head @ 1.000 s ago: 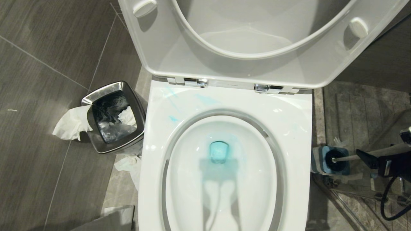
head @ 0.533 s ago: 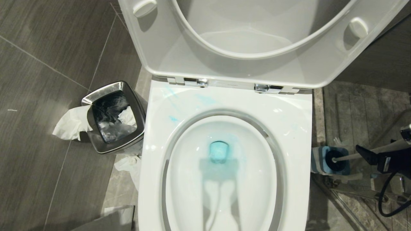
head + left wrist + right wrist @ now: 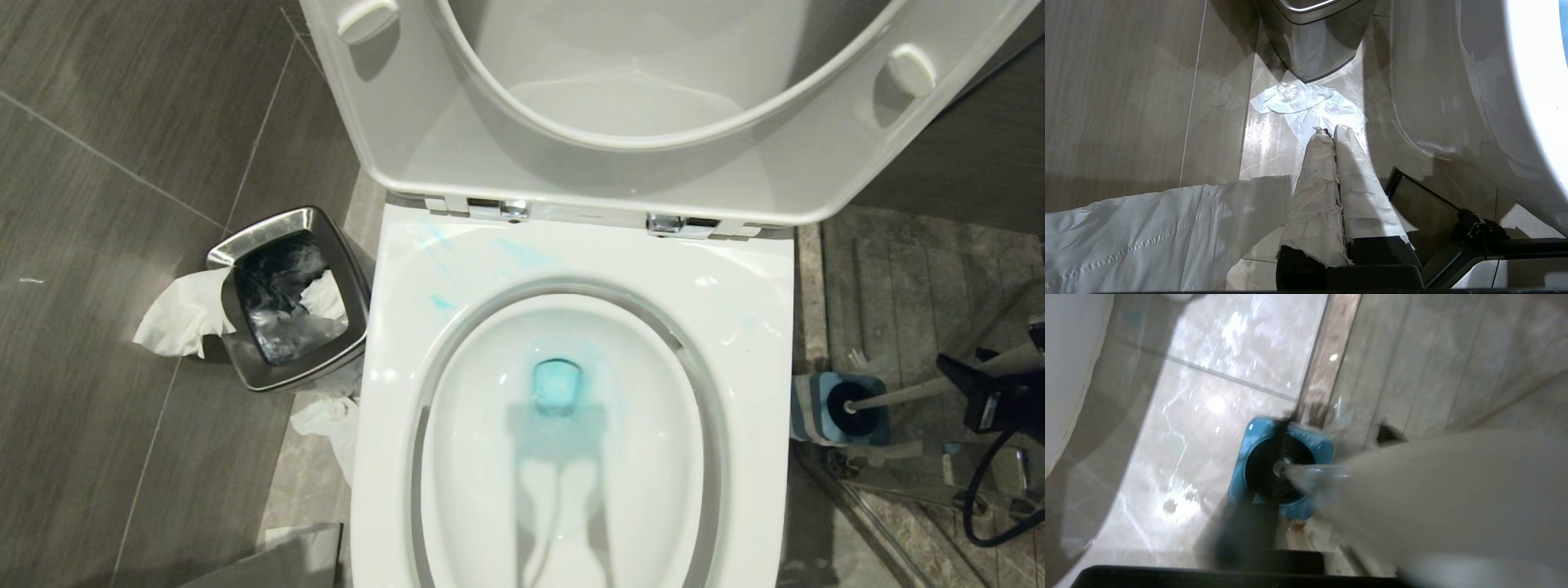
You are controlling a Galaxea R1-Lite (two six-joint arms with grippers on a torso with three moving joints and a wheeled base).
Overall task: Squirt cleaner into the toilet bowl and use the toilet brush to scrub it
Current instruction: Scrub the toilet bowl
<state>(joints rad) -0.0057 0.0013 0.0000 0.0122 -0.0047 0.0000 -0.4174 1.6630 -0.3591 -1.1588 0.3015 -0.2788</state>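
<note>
A: Gripping the brush [image 3: 914,394]?
B: It's at three o'clock of the bowl [image 3: 571,425], head down in its holder [image 3: 841,408]. The right claw [image 3: 976,388] is at its handle; grip unclear. Lift straight up, slowly. Left claw [image 3: 1331,134]: pressed together.

Black right gripper [image 3: 976,384] with a pointed finger and a looping black cable beneath it, while the left gripper [image 3: 1329,132] shows two long fingers wrapped in wrinkled whitish tape.
</note>
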